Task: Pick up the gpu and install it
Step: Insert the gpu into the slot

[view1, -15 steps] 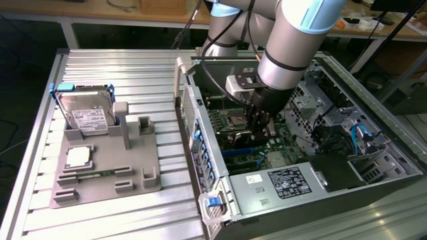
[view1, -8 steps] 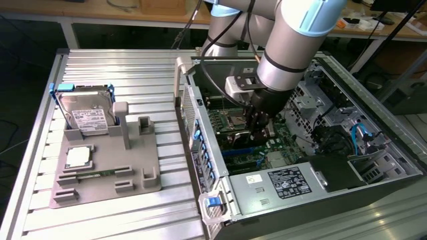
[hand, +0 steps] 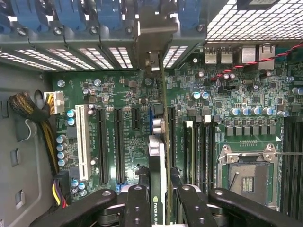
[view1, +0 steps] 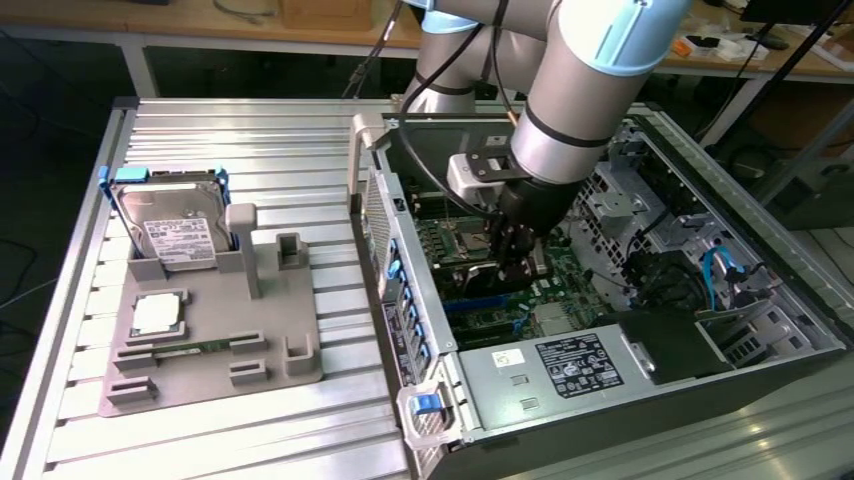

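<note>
Standing by the ribbed metal tabletop (view1: pixel 267 140), I see the grey robot arm (view1: pixel 587 90) reaching down into the open grey computer case (view1: pixel 627 370). The black fingers (hand: pixel 137 208) are clamped on the gpu (hand: pixel 158 189), a thin green circuit card with a silver metal end bracket. The gpu stands on its edge between the fingers. Directly under them lies the green motherboard (hand: pixel 118 94), with long black slots (hand: pixel 102 142) just beside the card on both sides. I judge that the picking is done and the installing step is in hand. I cannot tell if the card's edge is already in a slot. To seat it, I think it must be exactly in line with one slot and be pressed straight, without tilting.
</note>
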Controlling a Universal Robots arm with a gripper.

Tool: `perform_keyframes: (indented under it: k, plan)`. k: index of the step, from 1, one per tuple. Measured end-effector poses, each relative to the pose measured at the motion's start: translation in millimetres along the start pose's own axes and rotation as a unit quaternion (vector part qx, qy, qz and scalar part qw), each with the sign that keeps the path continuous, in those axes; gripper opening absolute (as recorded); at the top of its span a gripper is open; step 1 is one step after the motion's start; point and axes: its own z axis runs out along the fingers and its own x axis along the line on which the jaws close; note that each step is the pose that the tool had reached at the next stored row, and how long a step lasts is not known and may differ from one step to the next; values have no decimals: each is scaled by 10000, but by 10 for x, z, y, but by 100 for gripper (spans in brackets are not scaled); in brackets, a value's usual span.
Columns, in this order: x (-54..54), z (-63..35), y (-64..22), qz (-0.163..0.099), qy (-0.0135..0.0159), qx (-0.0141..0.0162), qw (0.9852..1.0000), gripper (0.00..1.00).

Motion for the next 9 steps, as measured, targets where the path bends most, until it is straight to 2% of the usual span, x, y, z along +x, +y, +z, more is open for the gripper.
perform_keyframes:
  k: [9]
  plan:
    - [4, 23, 9, 1, -7, -1, 10000, 27]
